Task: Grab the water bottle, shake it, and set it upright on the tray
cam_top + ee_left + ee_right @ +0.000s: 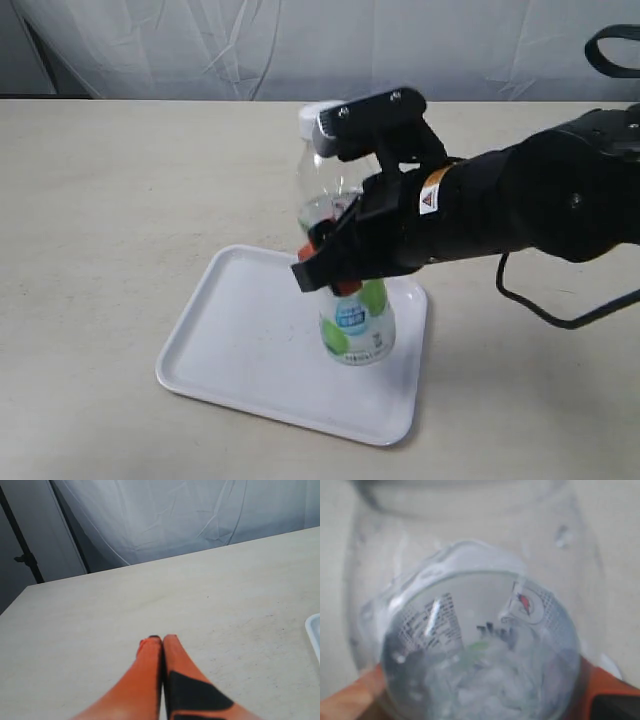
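**Water bottle gripped by my right end effector over the tray; left end effector clenched and apart**

*Exterior view.* My right end effector (335, 265) is clamped around the middle of the water bottle (357, 325). The bottle leans slightly, its white cap (311, 118) tipped toward the left of this view. Its base is low over the right half of the tray (240, 340). I cannot tell whether the base bears on the tray floor or sits just above it. The tray lies flat on the counter (120, 190). This is the only view that shows the bottle and tray together, and my left end effector does not appear in it.

*Left wrist view.* My left end effector (162, 639) is clenched, its two orange fingers (145, 680) pressed together with nothing between them. It hangs over bare counter. One corner of the tray (315, 630) shows at the frame edge, well apart from the fingertips. A white curtain (200, 510) hangs behind the counter.

*Right wrist view.* The bottle fills the frame at close range. Dark print and a small red mark on the label (435, 617) read through the clear wall, and droplets cling to the plastic. An orange finger shows on either side of the bottle, against its wall. The fill level is not clear in any view.
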Robot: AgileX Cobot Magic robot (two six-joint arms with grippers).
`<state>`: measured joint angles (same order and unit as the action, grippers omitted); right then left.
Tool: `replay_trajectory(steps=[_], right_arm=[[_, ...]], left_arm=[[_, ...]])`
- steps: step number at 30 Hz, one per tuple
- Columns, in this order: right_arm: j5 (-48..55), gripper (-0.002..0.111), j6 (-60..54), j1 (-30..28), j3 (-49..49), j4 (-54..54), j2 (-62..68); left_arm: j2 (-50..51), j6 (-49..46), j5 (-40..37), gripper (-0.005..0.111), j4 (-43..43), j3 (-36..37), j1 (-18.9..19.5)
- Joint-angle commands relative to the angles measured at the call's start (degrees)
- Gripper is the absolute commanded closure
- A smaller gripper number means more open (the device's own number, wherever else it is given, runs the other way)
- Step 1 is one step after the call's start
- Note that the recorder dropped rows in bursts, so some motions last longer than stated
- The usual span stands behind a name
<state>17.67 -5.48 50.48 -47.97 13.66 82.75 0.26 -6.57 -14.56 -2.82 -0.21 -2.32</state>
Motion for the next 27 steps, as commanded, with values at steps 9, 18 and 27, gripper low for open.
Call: replay_trajectory(steps=[9, 18, 27], right_arm=[[-4.1, 0.109, 0.0, -0.1, -5.5, -0.3, -8.2], [-5.2, 0.109, 0.5, 0.9, -9.4, 3.4, -9.9], [-3.2, 0.109, 1.1, 0.9, -8.8, 0.1, -7.2]], left_arm=[[-0.3, 0.1, 0.9, 0.106, 0.1, 0.2, 0.0], [-0.3, 0.1, 0.9, 0.106, 0.1, 0.2, 0.0], [-0.3, 0.1, 0.9, 0.106, 0.1, 0.2, 0.0]])
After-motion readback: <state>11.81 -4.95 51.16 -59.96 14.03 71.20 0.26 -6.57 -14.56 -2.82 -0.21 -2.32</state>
